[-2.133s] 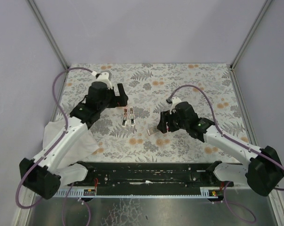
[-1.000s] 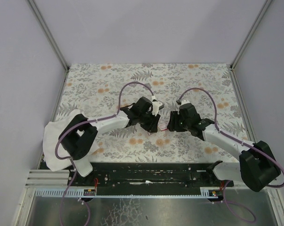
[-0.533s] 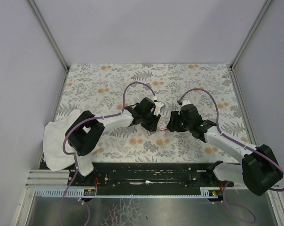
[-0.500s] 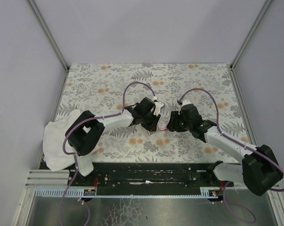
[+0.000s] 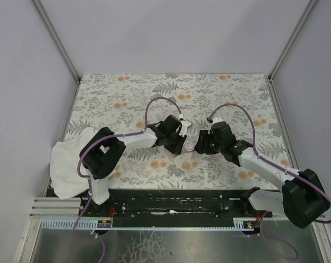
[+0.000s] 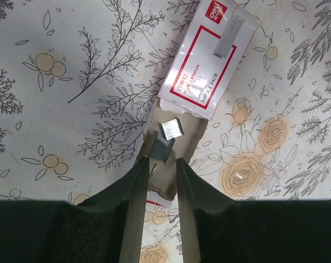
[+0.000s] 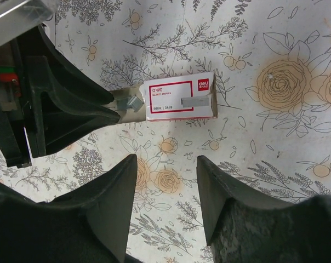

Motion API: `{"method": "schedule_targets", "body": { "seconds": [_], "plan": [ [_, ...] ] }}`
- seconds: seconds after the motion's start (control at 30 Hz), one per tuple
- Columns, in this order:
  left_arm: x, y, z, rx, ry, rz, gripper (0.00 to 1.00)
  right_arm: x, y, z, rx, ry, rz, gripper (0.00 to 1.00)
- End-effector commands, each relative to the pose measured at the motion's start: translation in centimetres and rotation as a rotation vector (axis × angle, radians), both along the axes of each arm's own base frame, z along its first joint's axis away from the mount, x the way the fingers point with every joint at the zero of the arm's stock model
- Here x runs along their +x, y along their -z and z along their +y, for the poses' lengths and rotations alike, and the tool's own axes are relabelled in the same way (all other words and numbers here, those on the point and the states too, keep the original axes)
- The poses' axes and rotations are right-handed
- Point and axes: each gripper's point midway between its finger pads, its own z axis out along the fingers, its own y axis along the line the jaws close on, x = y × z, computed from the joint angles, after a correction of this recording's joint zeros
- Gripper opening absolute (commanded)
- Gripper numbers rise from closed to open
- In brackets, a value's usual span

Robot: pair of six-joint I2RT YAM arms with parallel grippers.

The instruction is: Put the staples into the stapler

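Since the left pincer [image 6: 162,160] has swung in over the staple box [image 6: 201,71] and narrowed to a slim gap, gripping nothing yet, a staple pickup looks imminent. Staples [image 6: 171,130]: short shiny grey strips in the pulled-out tan tray [image 6: 192,137], just ahead of its fingertips, the red-and-white box beyond. Right pincer [image 7: 165,158] hovers half open, empty.

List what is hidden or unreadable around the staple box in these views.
Top view: staple box partly covered by the left gripper and right gripper.
Left wrist: tan tray's near end lies between the fingers; grip or gap, unclear.
Right wrist: tray's outer end behind the left gripper.
Label's small print: too small in both wrist views.
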Motion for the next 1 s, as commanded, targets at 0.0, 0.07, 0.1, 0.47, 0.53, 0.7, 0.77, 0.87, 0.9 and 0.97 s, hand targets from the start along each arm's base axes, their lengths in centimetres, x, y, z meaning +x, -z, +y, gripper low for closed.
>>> {"method": "schedule_targets", "body": {
  "seconds": [0.0,0.07,0.1,0.47,0.53,0.7,0.77,0.87,0.9,0.97],
  "plan": [
    [0.7,-0.3,-0.6,-0.004,0.021,-0.033,0.25,0.7,-1.3,0.2,0.038,0.009,-0.050,0.54],
    [0.6,-0.2,-0.7,-0.008,0.024,-0.029,0.26,0.7,-1.2,0.2,0.036,0.008,-0.049,0.54],
    [0.5,-0.1,-0.7,-0.005,0.026,-0.029,0.26,0.6,-1.2,0.2,0.036,0.006,-0.048,0.54],
    [0.5,0.5,-0.8,0.004,0.027,-0.022,0.30,0.7,-1.2,0.0,0.038,0.012,-0.051,0.54],
    [0.4,0.4,-1.0,-0.006,0.038,-0.024,0.32,0.7,-1.1,0.0,0.038,0.011,-0.050,0.54],
    [0.3,0.5,-1.5,-0.014,0.059,-0.031,0.34,0.5,-1.0,0.0,0.038,0.009,-0.045,0.54],
    [0.4,0.7,-1.4,-0.005,0.054,-0.034,0.33,0.5,-1.0,-0.1,0.037,0.009,-0.045,0.54],
    [0.3,1.0,-1.3,0.001,0.055,-0.030,0.32,0.5,-1.1,-0.1,0.036,0.009,-0.048,0.54],
    [0.3,1.1,-1.4,0.001,0.057,-0.030,0.31,0.5,-1.1,-0.1,0.036,0.008,-0.049,0.54],
    [0.3,1.2,-1.5,0.001,0.059,-0.033,0.29,0.6,-1.1,-0.1,0.036,0.009,-0.048,0.54]
  ]
}}
